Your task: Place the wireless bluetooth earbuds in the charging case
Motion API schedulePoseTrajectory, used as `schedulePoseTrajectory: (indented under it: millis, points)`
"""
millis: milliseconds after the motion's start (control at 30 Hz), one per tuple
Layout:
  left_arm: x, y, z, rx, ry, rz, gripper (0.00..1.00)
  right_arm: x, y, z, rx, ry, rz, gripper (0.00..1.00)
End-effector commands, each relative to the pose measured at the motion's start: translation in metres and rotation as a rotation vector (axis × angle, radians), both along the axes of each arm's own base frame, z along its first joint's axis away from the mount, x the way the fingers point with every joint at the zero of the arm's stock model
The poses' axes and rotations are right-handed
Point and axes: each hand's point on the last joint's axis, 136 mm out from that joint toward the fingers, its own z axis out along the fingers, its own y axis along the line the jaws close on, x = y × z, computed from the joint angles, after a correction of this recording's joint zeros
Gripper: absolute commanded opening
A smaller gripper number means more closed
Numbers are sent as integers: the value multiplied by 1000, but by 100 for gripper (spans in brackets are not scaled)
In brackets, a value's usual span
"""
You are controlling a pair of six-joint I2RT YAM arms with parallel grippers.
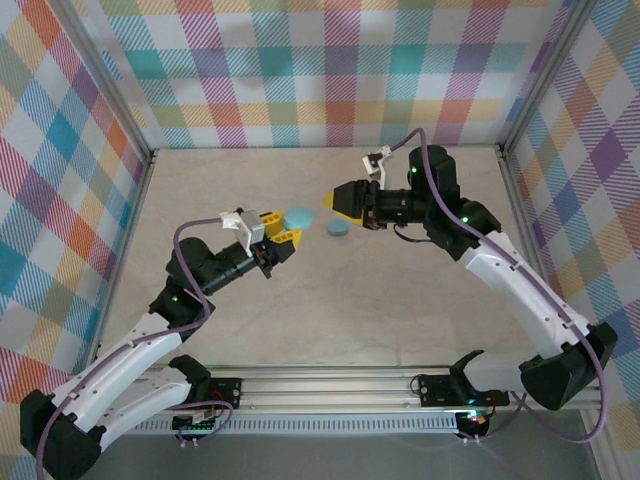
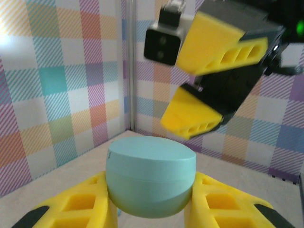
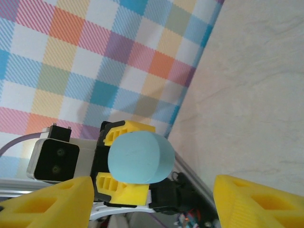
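Charging case (image 2: 151, 180), a rounded teal shell with its seam closed, was held off the table (image 1: 400, 300) with the left gripper (image 1: 288, 228) clamped on its lower half, one yellow finger on each side. In the top view it hung near the middle of the work area, tilted toward the other arm. A second teal rounded piece (image 1: 338, 229) lay flat on the table just beside it, below the right arm's fingertips; whether that was another case or a loose lid could not be told.

The right gripper (image 2: 183, 90) faced the held charging case from close by, its jaws apart and touching nothing, and its wrist camera looked straight at the case's top face.

Judging from this, the step in hand was presenting the shut case so its lid could be opened; loading had not begun. The next move would call for the right fingers to close in on the upper half alone, above the seam, while the left arm kept the base steady. A grip set too low would catch both halves and lift nothing.
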Motion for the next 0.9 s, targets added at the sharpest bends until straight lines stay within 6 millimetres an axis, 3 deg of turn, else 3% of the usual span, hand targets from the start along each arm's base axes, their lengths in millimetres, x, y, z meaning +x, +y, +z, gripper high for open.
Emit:
schedulePoseTrajectory:
  millis: [0,200,867]
  points:
    - [-13,1,44,-96,-83,-41,13,-3,11,20,115,21,74,68]
    - [-13,-6,61,-121,-110,-76,13,-3,19,24,139,46,121,68]
    - [3,-27,62,-139,-84,-131,14,-2,34,20,184,121,188,65]
